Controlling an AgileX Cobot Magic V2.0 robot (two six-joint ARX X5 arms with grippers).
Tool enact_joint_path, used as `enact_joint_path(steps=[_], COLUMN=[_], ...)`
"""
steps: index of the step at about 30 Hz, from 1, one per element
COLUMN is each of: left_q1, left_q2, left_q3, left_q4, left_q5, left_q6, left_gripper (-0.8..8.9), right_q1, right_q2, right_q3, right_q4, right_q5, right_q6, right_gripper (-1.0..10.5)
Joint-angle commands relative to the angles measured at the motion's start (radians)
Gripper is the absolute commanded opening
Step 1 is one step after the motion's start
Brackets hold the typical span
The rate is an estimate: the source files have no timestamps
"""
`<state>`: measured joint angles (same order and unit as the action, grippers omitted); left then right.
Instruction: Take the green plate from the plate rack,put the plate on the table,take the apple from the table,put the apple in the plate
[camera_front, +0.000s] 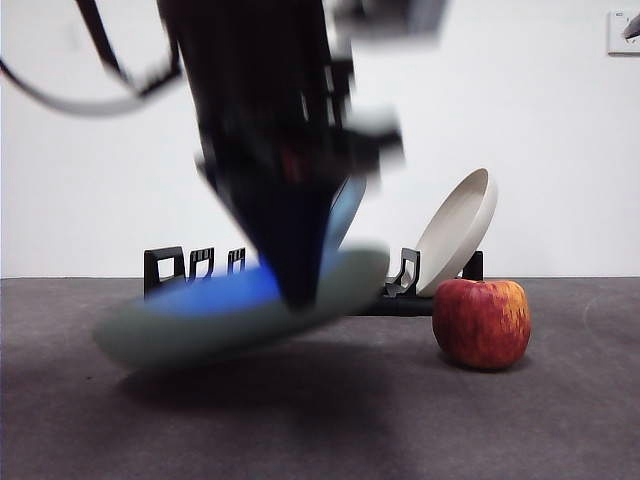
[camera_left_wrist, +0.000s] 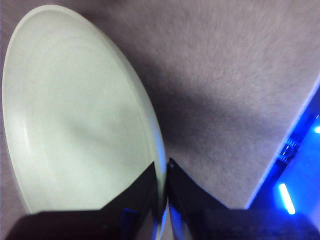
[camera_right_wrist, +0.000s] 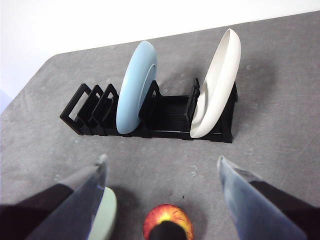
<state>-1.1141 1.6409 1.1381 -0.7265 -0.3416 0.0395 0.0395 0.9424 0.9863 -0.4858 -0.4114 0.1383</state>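
The left tool (camera_left_wrist: 162, 200) is clamped on the rim of the pale sage green round plate (camera_front: 230, 315), which lies nearly flat, tilted up toward the right, low in the front view's centre-left over the dark grey bench (camera_front: 320, 420). The right tool (camera_right_wrist: 162, 192) gapes wide above the red streaked apple (camera_front: 482, 322).

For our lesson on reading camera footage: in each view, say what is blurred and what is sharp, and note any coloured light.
Front view: the left gripper and green plate are smeared by motion, with blue glow at the plate; the apple is sharp. Left wrist view: the table is streaked, blue light at one edge. Right wrist view: the rack and its plates are crisp; the right gripper looks soft.
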Motion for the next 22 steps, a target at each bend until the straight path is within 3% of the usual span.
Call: enact_joint_path(steps=[1,8,9,13,14,18,22], left_q1=[0.003,0.011,0.011,0.016,0.021,0.039,0.057], left_q2=[0.084,0.215,0.216,0.199,0.189,0.125,-0.01], left_q3=[0.0,0.0,0.0,0.002,0.002,0.017,0.048], left_q4=[0.059,0.097,0.095,0.094,0.094,0.085,0.082], left_q5=[-0.028,-0.013,-0.013,-0.025,-0.025,-0.027,-0.023], left_q6=[0.052,0.077,0.077,0.069,0.064,0.04,0.027], left_gripper=[-0.09,0.12,0.44,3.86,4.1,4.09,4.09], right_q1=[0.001,0.001,0.001,0.003,0.005,0.029,0.059], right_q2=[0.0,0.0,0.0,0.0,0.0,0.008,0.033], right_q3=[0.004,0.004,0.004,0.004,0.004,0.005,0.013], right_q4=[0.005,0.005,0.005,0.004,0.004,0.005,0.003], right_q5=[0.002,-0.003,-0.003,-0.009,-0.009,-0.006,-0.002], right_q6=[0.003,0.003,0.002,0.002,0.002,-0.005,-0.021], right_gripper=[3.7,3.8,3.8,3.8,3.9,6.2,6.3])
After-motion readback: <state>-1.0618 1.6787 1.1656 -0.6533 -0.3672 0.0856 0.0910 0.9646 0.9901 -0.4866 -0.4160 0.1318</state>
